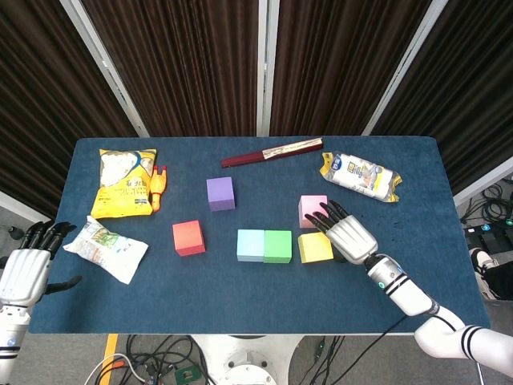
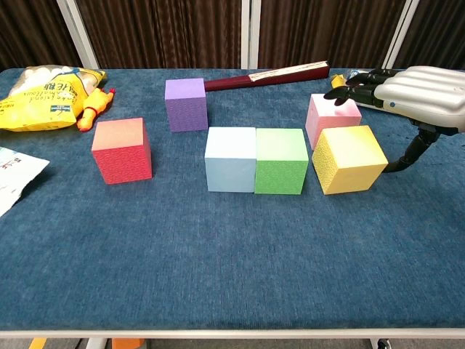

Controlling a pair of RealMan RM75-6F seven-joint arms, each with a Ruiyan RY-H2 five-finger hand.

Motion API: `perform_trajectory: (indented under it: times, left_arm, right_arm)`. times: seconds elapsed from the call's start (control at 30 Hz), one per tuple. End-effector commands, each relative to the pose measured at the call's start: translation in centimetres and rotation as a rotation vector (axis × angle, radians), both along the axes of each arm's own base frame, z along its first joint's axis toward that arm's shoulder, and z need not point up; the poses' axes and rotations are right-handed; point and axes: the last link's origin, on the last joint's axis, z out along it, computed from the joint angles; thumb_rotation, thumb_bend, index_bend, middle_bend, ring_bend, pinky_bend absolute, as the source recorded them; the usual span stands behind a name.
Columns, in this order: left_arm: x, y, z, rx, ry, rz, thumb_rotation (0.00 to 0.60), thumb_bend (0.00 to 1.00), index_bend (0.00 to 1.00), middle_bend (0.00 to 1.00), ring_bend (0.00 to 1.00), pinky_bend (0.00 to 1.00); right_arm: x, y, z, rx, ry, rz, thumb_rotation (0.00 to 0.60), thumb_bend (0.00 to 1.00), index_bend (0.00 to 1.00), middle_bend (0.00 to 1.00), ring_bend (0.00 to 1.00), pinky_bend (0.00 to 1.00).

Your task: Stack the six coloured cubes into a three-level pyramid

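1. Dark curtains with pale vertical posts hang behind a table (image 1: 240, 305) covered in blue cloth, which fills most of both views.

2. Clutter sits along the far and left sides: a yellow snack bag (image 1: 122, 182), a white packet (image 1: 106, 248), a wrapped pack (image 1: 362, 174) near the far right, a dark red folded fan (image 1: 271, 152), and a small orange toy (image 1: 158, 187).

3. The right hand (image 1: 349, 235) lies palm down with fingers spread and holds nothing. It hovers just to the right of the yellow cube (image 1: 315, 247), its dark fingertips (image 2: 350, 81) reaching over the pink cube (image 2: 332, 114).

4. The left hand (image 1: 22, 268) hangs off the table's left edge, fingers extended, empty.

5. Six cubes, all on the cloth, none stacked:
   - the light blue cube (image 2: 230, 158) and green cube (image 2: 281, 161) touch side by side, forming the start of the base row;
   - yellow sits just right of green with a thin gap;
   - pink stands directly behind yellow;
   - the purple cube (image 2: 186, 104) and red cube (image 2: 122, 150) lie apart to the left.

6. The step in hand looks like closing yellow against green. To do it well, I would press flat on yellow's right face, low and square to the row, so it slides without twisting or shoving the green and blue pair, and keep the fingertips clear of pink.
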Motion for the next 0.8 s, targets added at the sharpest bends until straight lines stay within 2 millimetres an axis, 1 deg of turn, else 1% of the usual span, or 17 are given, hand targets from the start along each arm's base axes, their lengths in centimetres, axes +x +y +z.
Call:
perform_trajectory:
  times: [0.03, 0.2, 0.3, 0.5, 0.8]
  left_arm:
    - [0.0, 0.0, 0.0, -0.001, 0.0, -0.001, 0.6, 0.0, 0.17, 0.13, 0.06, 0.08]
    - [0.0, 0.0, 0.0, -0.001, 0.001, 0.0, 0.6, 0.0, 0.17, 0.13, 0.06, 0.08]
    - [0.1, 0.0, 0.0, -0.001, 0.001, -0.003, 0.6, 0.0, 0.17, 0.13, 0.06, 0.08]
    - [0.1, 0.0, -0.1, -0.003, 0.0, -0.006, 0.6, 0.0, 0.17, 0.13, 0.06, 0.08]
    - [-0.3, -0.2, 0.0, 0.0, -0.003, 0.004, 0.6, 0.0, 0.17, 0.13, 0.06, 0.08]
  right_arm:
    - [0.0, 0.4, -0.1, 0.02, -0.021, -0.02, 0.6, 0.0, 0.01, 0.14, 0.0, 0.0]
    - [0.3, 0.7, 0.3, 0.038, -0.044, -0.038, 0.6, 0.0, 0.01, 0.16, 0.0, 0.0]
    - [0.8, 0.8, 0.3, 0.052, -0.074, -0.057, 0.6, 0.0, 0.02, 0.17, 0.0, 0.0]
    - [2.1, 0.7, -0.5, 0.094, -0.12, -0.093, 0.6, 0.0, 0.05, 0.23, 0.0, 0.0]
    - [2.3, 0.2, -1.4, 0.08, -0.152, -0.121, 0.6, 0.03, 0.08, 0.26, 0.0, 0.0]
